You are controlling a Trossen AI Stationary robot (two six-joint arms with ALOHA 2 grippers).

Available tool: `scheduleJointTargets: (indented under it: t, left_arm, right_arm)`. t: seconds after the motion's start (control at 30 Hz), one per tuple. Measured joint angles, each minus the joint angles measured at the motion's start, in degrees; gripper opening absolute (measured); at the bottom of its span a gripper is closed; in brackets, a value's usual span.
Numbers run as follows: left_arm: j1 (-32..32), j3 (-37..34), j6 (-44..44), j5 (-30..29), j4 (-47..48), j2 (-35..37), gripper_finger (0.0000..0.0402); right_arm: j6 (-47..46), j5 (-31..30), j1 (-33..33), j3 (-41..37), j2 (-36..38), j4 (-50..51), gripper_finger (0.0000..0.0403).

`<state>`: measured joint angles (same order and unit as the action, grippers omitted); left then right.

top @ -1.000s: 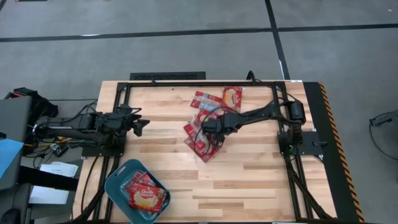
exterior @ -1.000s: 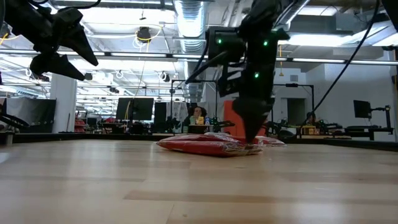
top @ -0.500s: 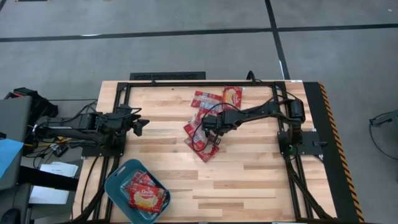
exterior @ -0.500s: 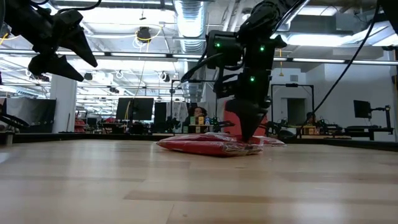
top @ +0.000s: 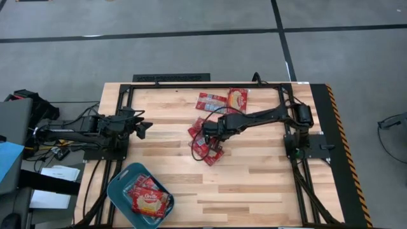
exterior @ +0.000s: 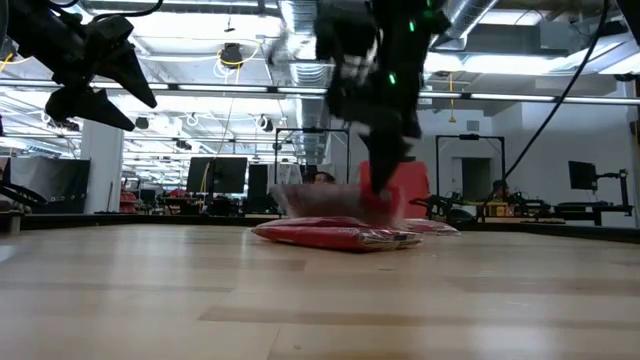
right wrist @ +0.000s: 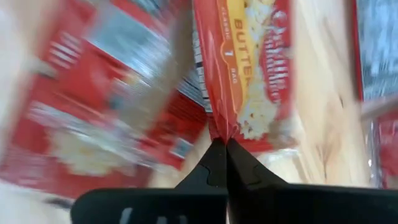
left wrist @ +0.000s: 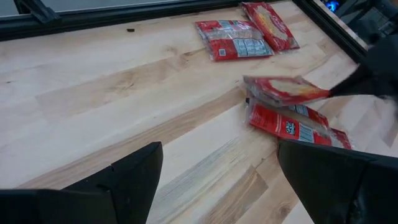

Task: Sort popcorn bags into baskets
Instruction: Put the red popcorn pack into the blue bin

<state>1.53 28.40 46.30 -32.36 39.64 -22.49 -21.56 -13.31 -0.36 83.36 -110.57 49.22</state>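
Note:
Several red popcorn bags lie on the wooden table: two flat at the far side (top: 210, 101) (top: 238, 98) and a small pile (top: 208, 150) near the middle. My right gripper (right wrist: 225, 152) is shut on one more bag (left wrist: 287, 91), held in the air just above the pile (exterior: 340, 235). The teal basket (top: 118, 194) stands at the near left corner with a couple of bags (top: 149, 198) lying in it. My left gripper (top: 145, 127) hangs open above the table's left side, holding nothing. My right gripper pinches the bag's edge (right wrist: 222, 132) between its two shut fingers. The fingers (exterior: 384, 170) come from above, pointing down. The bag (exterior: 325, 200) is lifted clear of the pile and sticks out roughly level toward the table's left.
Bare wood stretches between the pile and the basket, and across the near right part of the table (top: 267, 191). A black frame (top: 172, 79) borders the table. Beyond the far edge the low view shows a workshop with seated people (exterior: 318, 190).
My right gripper has shut on a bag at the pile's top, then risen and drifted slightly toward the table's left edge. That bag is now lifted clear; the rest of the pile has stayed flat on the table.

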Motion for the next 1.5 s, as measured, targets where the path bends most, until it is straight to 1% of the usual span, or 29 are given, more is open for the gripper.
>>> scheduleJointTargets:
  t: [0.17, 0.33, 0.47, 0.57, 0.7, 0.77, 0.97, 1.1, 1.17, 1.3, 1.33, 1.5]
  left_arm:
    - [-0.01, 0.0, 0.0, 0.0, 0.0, 0.01, 0.0306]
    - [0.0, 0.0, 0.0, -0.01, 0.0, 0.0, 0.0306]
    - [-0.01, 0.0, 0.0, -0.02, 0.0, -0.01, 0.0306]
    - [-0.01, 0.0, 0.01, 0.01, 0.0, -0.01, 0.0306]
    - [-0.01, 0.0, 0.48, 0.01, 0.0, -0.01, 0.0306]
    - [-0.01, 0.0, 0.5, 0.01, 0.0, -0.01, 0.0306]
    - [-0.01, 0.0, 0.5, 0.01, 0.0, -0.01, 0.0306]
    - [-0.01, 0.0, 0.5, 0.03, 0.0, -0.01, 0.0306]
    - [0.0, 0.0, 0.49, 0.03, 0.01, 0.0, 0.0306]
    - [-0.01, 0.0, 0.68, 0.18, 0.43, -0.01, 0.0306]
    - [-0.01, 0.0, 0.69, 0.18, 0.65, 0.0, 0.0306]
    - [0.01, 0.0, 0.7, 0.18, 1.11, -0.01, 0.0306]
  right_arm:
    - [-0.05, -0.22, 3.91, 8.68, 0.03, 2.31, 0.0003]
    - [-0.26, -0.27, 7.8, 16.51, 0.06, -0.31, 0.0003]
    - [-1.34, -0.23, 10.52, 20.76, 0.08, -4.3, 0.0003]
    - [-2.16, 0.58, 12.64, 22.76, -0.12, -9.15, 0.0003]
    - [-4.23, 5.77, 15.41, 23.57, -0.36, -18.62, 0.0003]
    - [-5.33, 7.25, 16.48, 23.62, -0.36, -23.16, 0.0003]
    - [-8.99, 8.0, 18.42, 23.62, -0.48, -31.09, 0.0003]
    - [-11.77, 8.41, 19.32, 23.59, -3.93, -38.35, 0.0003]
    - [-13.81, 10.59, 19.61, 23.62, -6.97, -45.89, 0.0003]
    - [-18.5, 15.57, 19.71, 24.75, -12.28, -55.4, 0.0003]
    - [-19.3, 16.62, 19.67, 26.03, -13.88, -56.95, 0.0003]
    - [-21.31, 22.43, 19.53, 35.01, -22.21, -56.53, 0.0003]
